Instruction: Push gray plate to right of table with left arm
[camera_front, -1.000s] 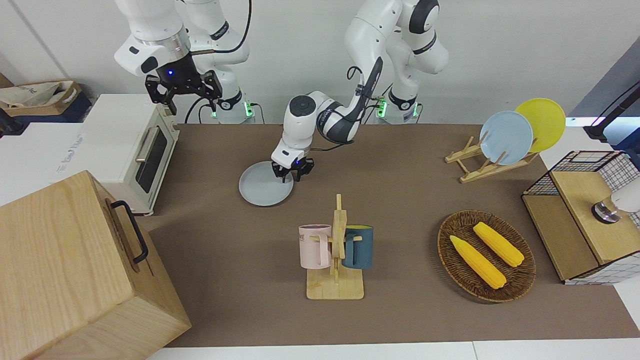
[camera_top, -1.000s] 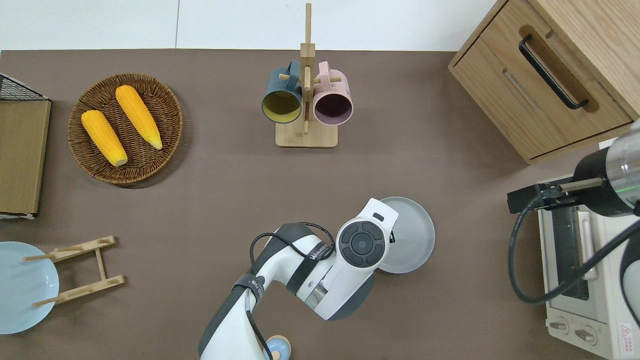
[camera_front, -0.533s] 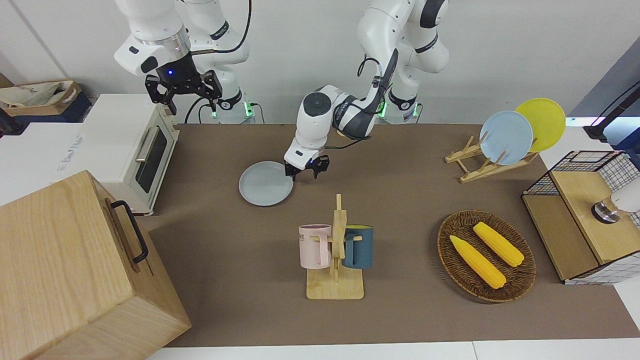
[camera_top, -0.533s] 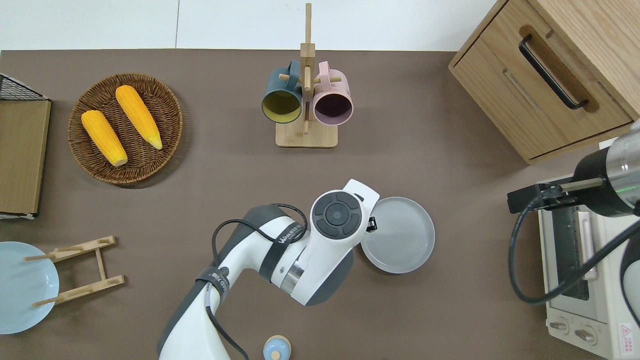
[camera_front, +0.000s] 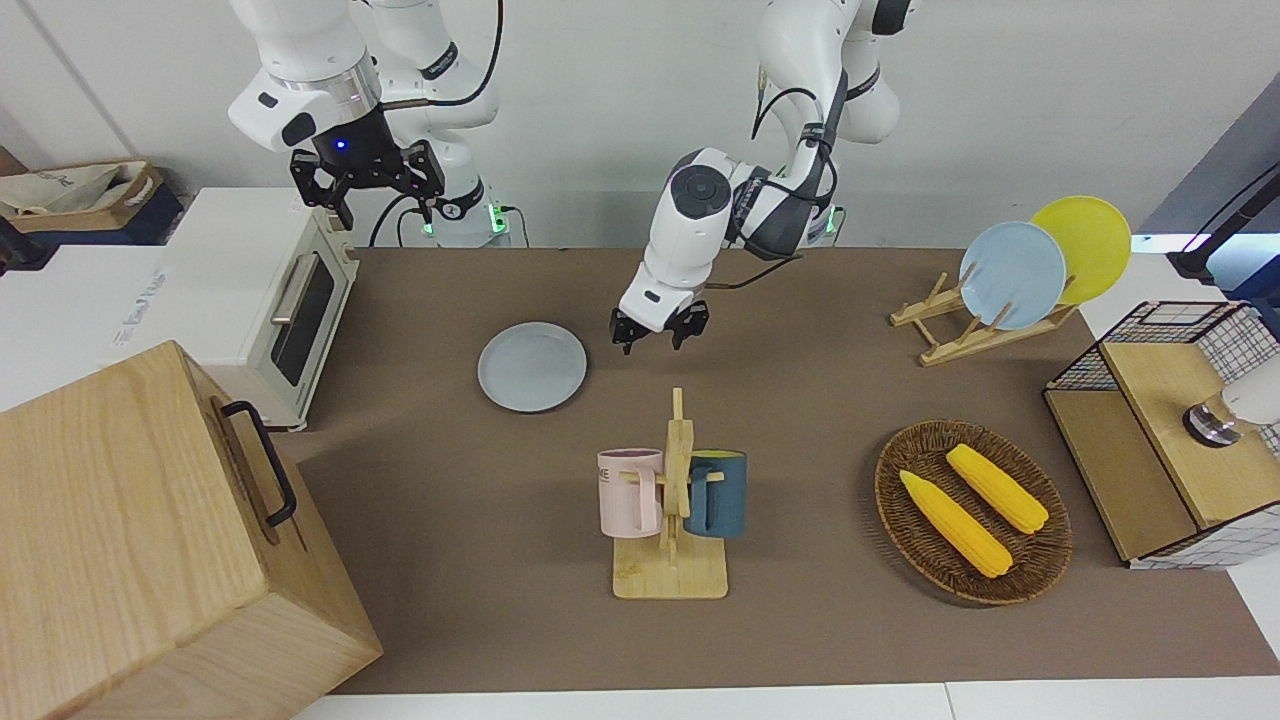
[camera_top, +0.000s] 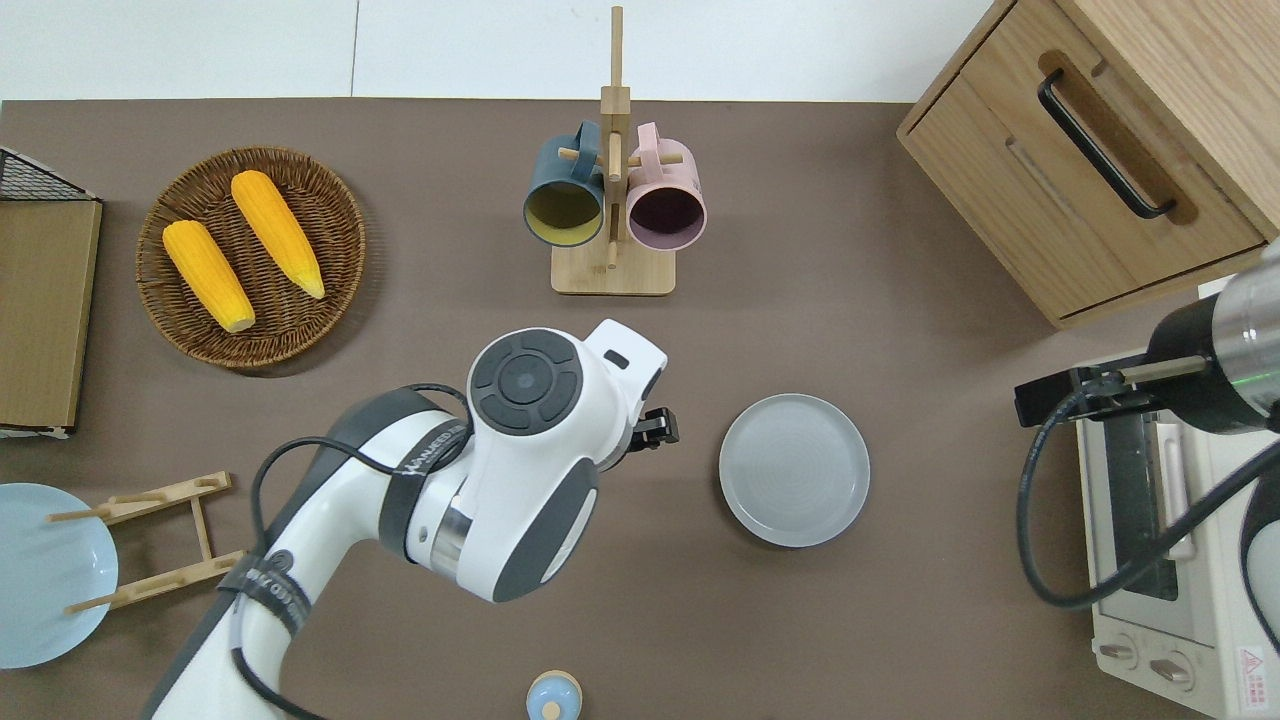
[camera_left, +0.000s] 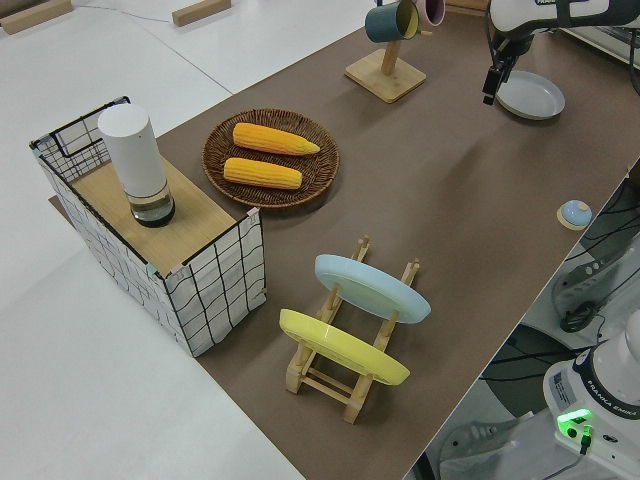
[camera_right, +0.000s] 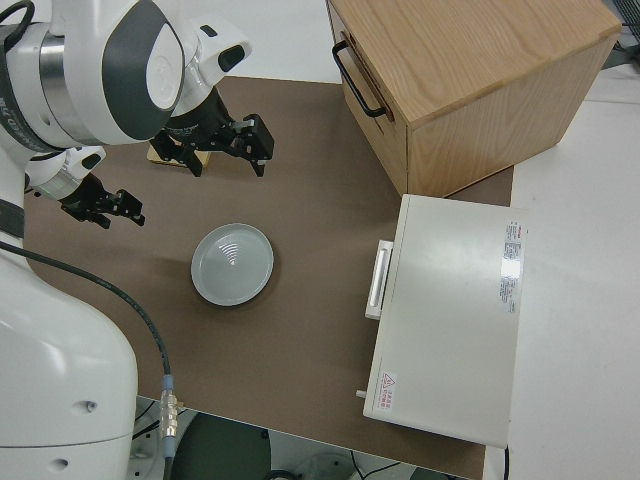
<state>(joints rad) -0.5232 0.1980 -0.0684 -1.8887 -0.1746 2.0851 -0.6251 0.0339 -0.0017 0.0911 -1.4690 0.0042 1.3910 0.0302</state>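
Note:
The gray plate (camera_front: 532, 366) lies flat on the brown table (camera_front: 800, 400), between the mug rack and the toaster oven; it also shows in the overhead view (camera_top: 794, 470) and the right side view (camera_right: 232, 263). My left gripper (camera_front: 655, 340) is open and empty. It hangs over bare table beside the plate, toward the left arm's end, a short gap from the rim. In the overhead view only a bit of the left gripper (camera_top: 655, 430) shows under the wrist. My right gripper (camera_front: 385, 195) is open and parked.
A wooden mug rack (camera_top: 612, 200) with two mugs stands farther from the robots. A toaster oven (camera_top: 1170, 560) and a wooden drawer cabinet (camera_top: 1100, 150) fill the right arm's end. A basket (camera_top: 330, 215) of corn, a plate rack (camera_front: 960, 330) and a wire crate (camera_front: 1170, 430) are at the left arm's end.
My left gripper has come off the gray plate's rim, risen and drawn back toward the left arm's end. The plate has stayed where it was. The right arm has not moved.

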